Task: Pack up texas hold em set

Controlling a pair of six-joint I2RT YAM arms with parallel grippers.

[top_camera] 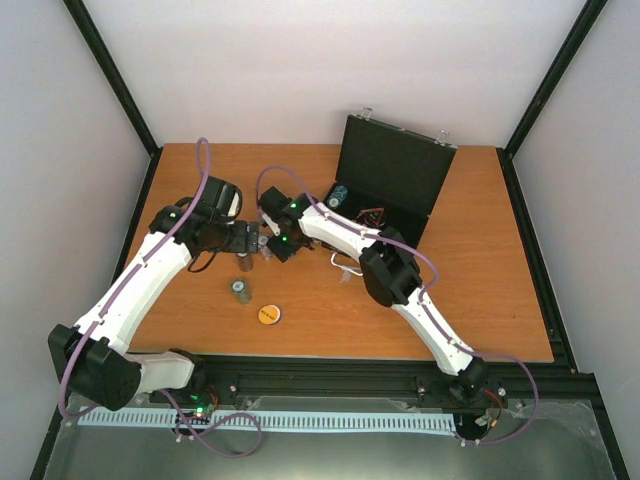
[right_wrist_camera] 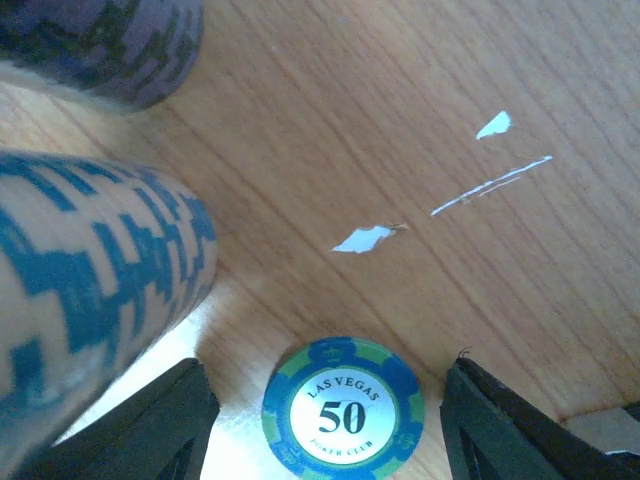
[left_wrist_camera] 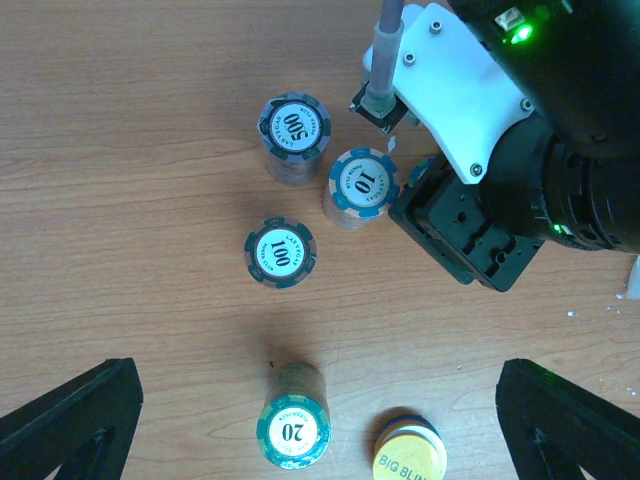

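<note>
The black case [top_camera: 392, 165] stands open at the back right with a blue chip stack [top_camera: 339, 195] inside. In the left wrist view, chip stacks marked 500 [left_wrist_camera: 294, 130], 10 [left_wrist_camera: 363, 183], 100 [left_wrist_camera: 280, 252] and 20 [left_wrist_camera: 292, 431] stand on the wood beside the orange disc [left_wrist_camera: 408, 460]. My left gripper [left_wrist_camera: 318, 380] hangs open well above them. My right gripper [right_wrist_camera: 325, 372] is low at the table, and its fingers [right_wrist_camera: 135, 425] stand on either side of a stack marked 50 [right_wrist_camera: 342, 410], with a gap on each side.
A blue-and-white stack [right_wrist_camera: 90, 300] and a darker stack [right_wrist_camera: 100, 45] stand close to the right gripper's left finger. The two grippers [top_camera: 248, 238] [top_camera: 268, 248] nearly meet at mid-table. The 20 stack [top_camera: 241, 291] and the orange disc [top_camera: 268, 314] sit nearer the front.
</note>
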